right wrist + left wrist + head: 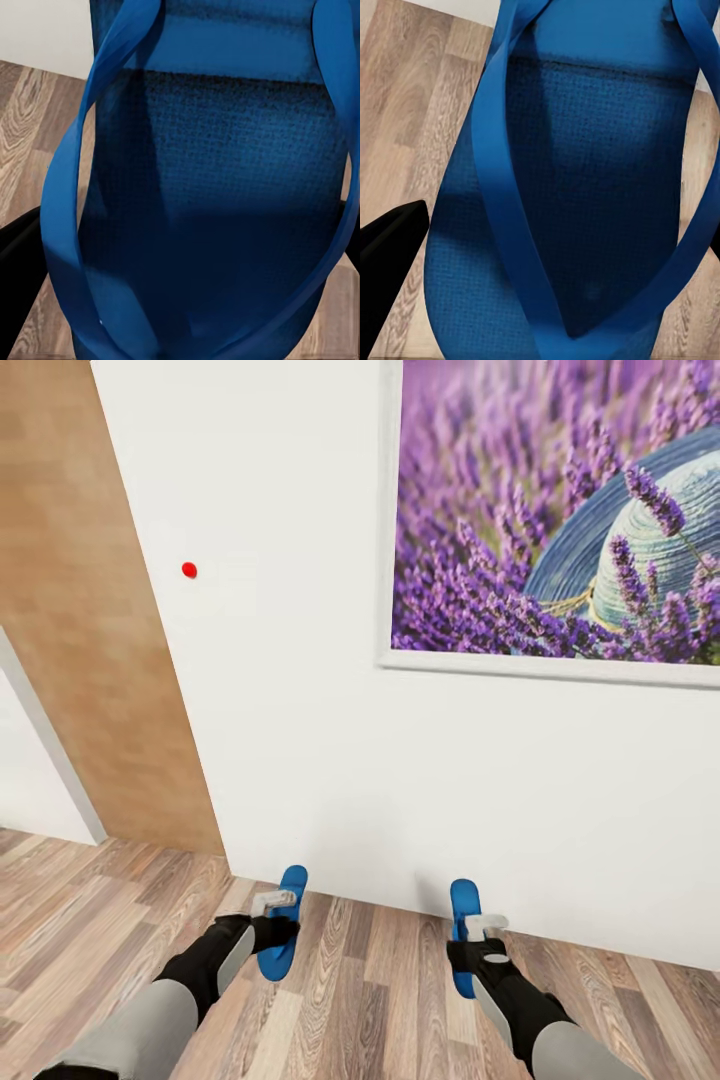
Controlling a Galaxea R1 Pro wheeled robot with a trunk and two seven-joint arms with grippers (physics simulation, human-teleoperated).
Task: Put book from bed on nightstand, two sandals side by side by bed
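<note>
One blue sandal (283, 923) sits clamped in the left pincer (272, 905), the other sandal (463, 935) clamped in the right pincer (485, 927), both off the wooden floor (370, 1000). Just beyond both pincers stands a white wall (300, 710) with a lavender picture (555, 510).

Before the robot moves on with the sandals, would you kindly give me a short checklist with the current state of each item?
1. Left gripper on left sandal: ok, sandal held off the floor.
2. Right gripper on right sandal: ok.
3. Grip firmness: cannot tell; the wrist views are too close.
4. Bed in sight for placement: not ok; a white wall with a lavender picture is ahead.
5. Sandals side by side: not ok, apart in separate grippers.
</note>
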